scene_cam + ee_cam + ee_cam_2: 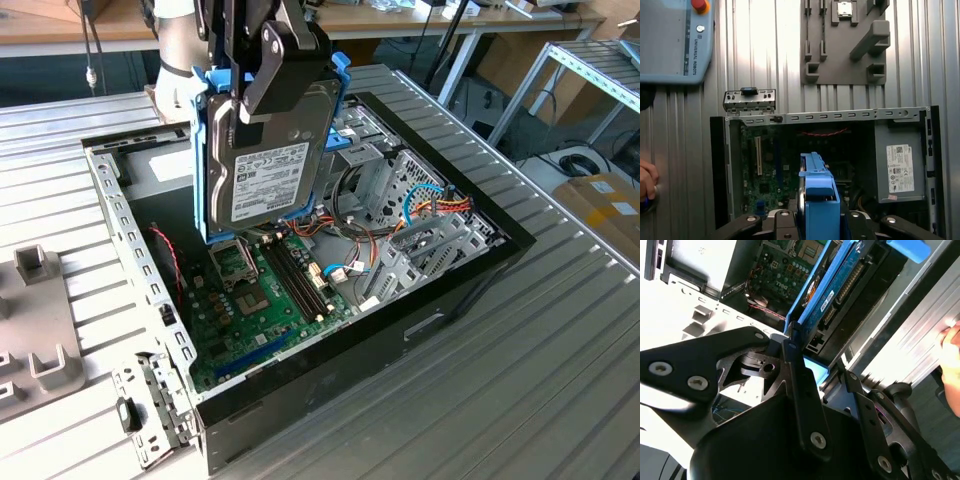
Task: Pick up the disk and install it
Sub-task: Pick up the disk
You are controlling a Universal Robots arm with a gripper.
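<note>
Clamps the black fingers [290,65] of the gripper [250,95] on the upper end of the disk [268,165]. Holds it upright, slightly tilted, in the air over the open black computer case [440,300], above the green motherboard [265,300].

In the exterior view, a flat silver-grey metal face with a white printed label, edged by a blue plastic carrier frame [205,160]. In the second wrist view, the same disk [842,287] edge-on between 2 angular black fingers [800,390].

Under the case, a ribbed metal tabletop [560,350]. Inside the case, a grey box [897,165] with a white sticker in 1 corner, and coloured wires beside a perforated metal drive cage [420,240].

Near the case in the first wrist view, a grey slotted fixture plate [840,50], a grey pendant [670,45] and a person's hand [646,180] at the edge.
</note>
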